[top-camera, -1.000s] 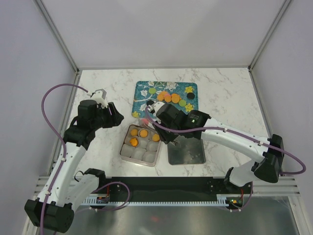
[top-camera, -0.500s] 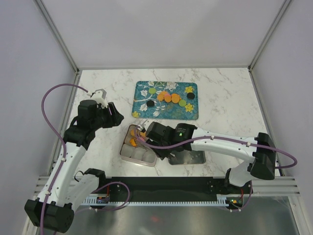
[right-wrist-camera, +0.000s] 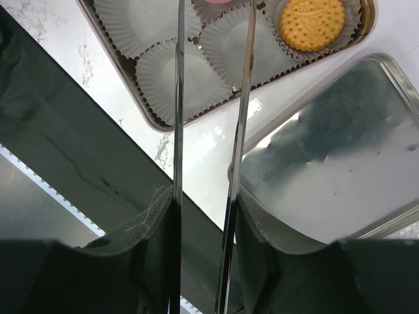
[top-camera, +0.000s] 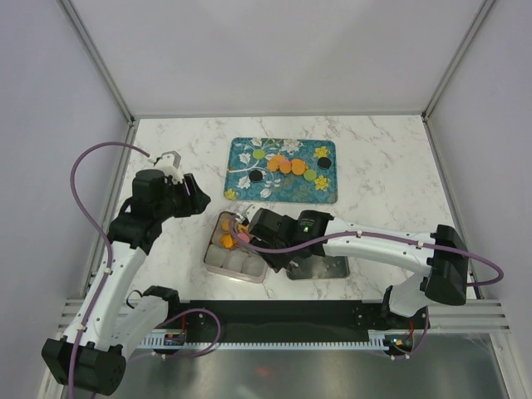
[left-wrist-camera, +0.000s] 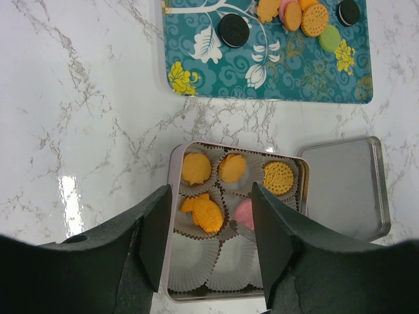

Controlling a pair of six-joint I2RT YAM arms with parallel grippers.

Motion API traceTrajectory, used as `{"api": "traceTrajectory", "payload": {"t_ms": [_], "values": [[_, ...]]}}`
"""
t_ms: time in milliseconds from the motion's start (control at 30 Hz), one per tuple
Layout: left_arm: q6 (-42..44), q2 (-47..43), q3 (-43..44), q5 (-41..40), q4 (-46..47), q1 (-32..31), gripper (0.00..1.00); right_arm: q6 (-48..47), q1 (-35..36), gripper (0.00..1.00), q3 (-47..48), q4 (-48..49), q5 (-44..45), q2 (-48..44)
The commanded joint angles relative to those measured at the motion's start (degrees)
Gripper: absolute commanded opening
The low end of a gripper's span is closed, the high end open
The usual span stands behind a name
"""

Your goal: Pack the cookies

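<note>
1. Swung off the teal tray (left-wrist-camera: 288, 72) a second ago, the right fingers (right-wrist-camera: 177, 98) now hang over the right edge of the tin (left-wrist-camera: 229, 144), barely shifted in the last half second.
2. Those thin blades stand a narrow gap apart. Their tips leave the wrist view, so I cannot tell what they hold.
3. Left fingers (left-wrist-camera: 154, 242) spread wide, empty, over bare tabletop (left-wrist-camera: 85, 98) left of the tray.
4. Five cookies (left-wrist-camera: 232, 167) sit in the tin's cups, and more lie along the tray's far side.
5. The lid (left-wrist-camera: 344, 190) lies just beside the tin's right edge, with open marble to the tin's left.
</note>
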Motion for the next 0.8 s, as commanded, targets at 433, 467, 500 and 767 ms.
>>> {"api": "traceTrajectory", "payload": {"t_ms": [433,467,500,767], "values": [[0.09,-0.32,-0.1,-0.38,1.42,-0.22,0.6,0.52,0.38,0.53,-0.32,0.98,1.3,-0.18],[0.09,-0.23,-0.1,-0.47,1.42,-0.14,0.6,0.51,0.38,0.53,-0.32,0.98,1.38,-0.27],[0.09,-0.15,-0.1,-0.38,1.33,-0.14,0.6,0.51,0.29,0.53,-0.23,0.98,1.39,-0.27],[0.09,-0.32,-0.1,-0.47,1.33,-0.14,0.6,0.25,-0.06,0.47,2.4,0.28,3.58,-2.37]]}}
